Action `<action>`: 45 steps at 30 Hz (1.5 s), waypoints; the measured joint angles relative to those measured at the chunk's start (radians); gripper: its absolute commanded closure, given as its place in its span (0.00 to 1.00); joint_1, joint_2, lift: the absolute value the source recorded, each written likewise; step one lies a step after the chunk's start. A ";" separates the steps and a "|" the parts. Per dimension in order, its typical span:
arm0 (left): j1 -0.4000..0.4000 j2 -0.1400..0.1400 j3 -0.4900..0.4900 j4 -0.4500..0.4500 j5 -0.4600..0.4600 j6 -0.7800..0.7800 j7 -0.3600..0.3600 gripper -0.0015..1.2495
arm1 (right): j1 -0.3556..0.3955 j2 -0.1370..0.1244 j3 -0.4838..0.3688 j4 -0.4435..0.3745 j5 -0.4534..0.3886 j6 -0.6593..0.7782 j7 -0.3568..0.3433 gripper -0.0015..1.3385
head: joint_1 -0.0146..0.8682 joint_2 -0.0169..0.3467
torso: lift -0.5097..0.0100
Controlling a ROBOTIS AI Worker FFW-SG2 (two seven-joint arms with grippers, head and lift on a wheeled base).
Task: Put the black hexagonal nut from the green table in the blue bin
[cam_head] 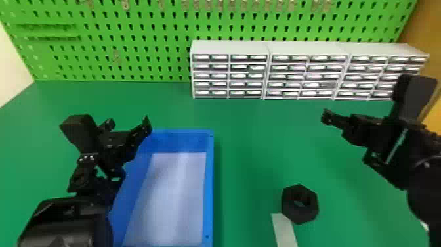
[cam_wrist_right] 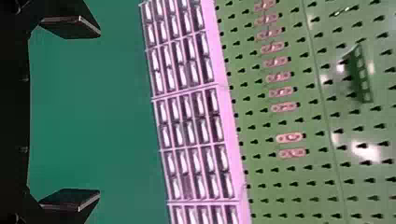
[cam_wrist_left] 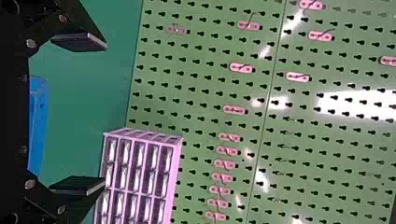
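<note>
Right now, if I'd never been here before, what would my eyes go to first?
Probably the big blue bin, left of the middle of the green table, and the chunky black nut to its right. Behind them, the bright green pegboard stands up, with white drawers in front of it. You'd notice the open left gripper by the bin and the open right gripper at the right, too.

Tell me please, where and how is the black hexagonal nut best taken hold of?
I would grip the nut by two opposite flat outer sides, coming from above with the open right gripper. It appears to lie flat on the green table, hole facing up, so those parallel flats should suit a two-sided squeeze.
</note>
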 measured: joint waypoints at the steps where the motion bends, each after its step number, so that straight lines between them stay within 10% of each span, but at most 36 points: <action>1: 0.000 0.000 0.000 0.000 0.000 0.000 0.000 0.20 | -0.008 -0.002 -0.003 -0.001 -0.011 0.024 -0.009 0.07 | 0.79 0.19 | 0.79; 20: -0.006 0.000 -0.006 0.000 -0.005 0.000 0.000 0.20 | -0.190 -0.061 -0.010 0.036 0.005 0.567 -0.048 0.07 | 0.79 0.19 | 0.79; 45: -0.008 0.000 -0.012 0.008 -0.009 0.000 0.000 0.20 | -0.269 -0.135 0.116 0.307 -0.079 0.594 -0.047 0.07 | 0.79 0.19 | 0.79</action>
